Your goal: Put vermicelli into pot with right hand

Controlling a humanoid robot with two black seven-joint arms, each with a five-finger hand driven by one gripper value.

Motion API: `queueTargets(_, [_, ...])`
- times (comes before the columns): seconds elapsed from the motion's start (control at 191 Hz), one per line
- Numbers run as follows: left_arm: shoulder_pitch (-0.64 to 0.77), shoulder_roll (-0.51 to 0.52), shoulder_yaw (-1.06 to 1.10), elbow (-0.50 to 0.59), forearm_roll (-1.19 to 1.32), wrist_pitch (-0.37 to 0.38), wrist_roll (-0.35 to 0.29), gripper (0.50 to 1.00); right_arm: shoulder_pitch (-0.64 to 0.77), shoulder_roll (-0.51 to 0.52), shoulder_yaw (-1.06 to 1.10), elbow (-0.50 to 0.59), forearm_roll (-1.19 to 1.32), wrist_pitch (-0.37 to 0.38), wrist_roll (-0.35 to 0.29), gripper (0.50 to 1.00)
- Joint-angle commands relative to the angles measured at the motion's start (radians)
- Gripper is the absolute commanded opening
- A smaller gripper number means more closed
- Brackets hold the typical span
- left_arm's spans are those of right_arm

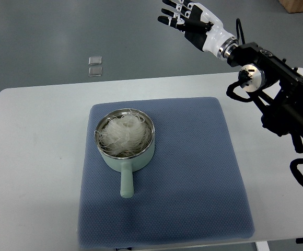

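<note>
**Vermicelli sits in the pot as the right hand hangs clear beyond the table**

A pale green pot [124,151] stands left of centre on a blue mat [193,172], its short handle pointing toward the near edge. Inside, a loose white nest of vermicelli [124,132] fills the steel-lined bowl, a few strands lying over the rim but none visible on the mat. The mat covers the middle of a white table [31,157]. On the right, the dark arm rises from the near right edge toward the far side. At its end, well apart from the pot and past the table's far edge, the right hand [185,18] hovers with fingers spread and relaxed, holding nothing. Two small clear squares [95,66] lie on the grey floor beyond the table's far left. The left hand does not show.

Judged from how things lie, the placing looks done. What remains is a clean retreat: the arm is best kept high and wide of the pot, so no finger snags the strands draped on the rim or nudges the handle.
</note>
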Motion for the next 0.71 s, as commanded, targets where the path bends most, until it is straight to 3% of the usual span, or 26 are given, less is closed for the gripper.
queueTargets(0.0, [-0.001, 0.0, 0.002, -0.001, 0.002, -0.001, 0.0, 1.0, -0.077, 0.008, 0.083, -0.002, 0.069, -0.033, 0.029, 0.93])
queueTargets(0.308, [-0.001, 0.0, 0.0, -0.012, 0.002, -0.001, 0.0, 1.0, -0.18, 0.009, 0.155, -0.1, 0.357, -0.019, 0.062, 0.93])
queueTargets(0.706, [-0.001, 0.0, -0.002, -0.012, 0.001, 0.001, 0.0, 1.0, -0.215, 0.026, 0.146, -0.109, 0.363, 0.061, 0.064, 0.93])
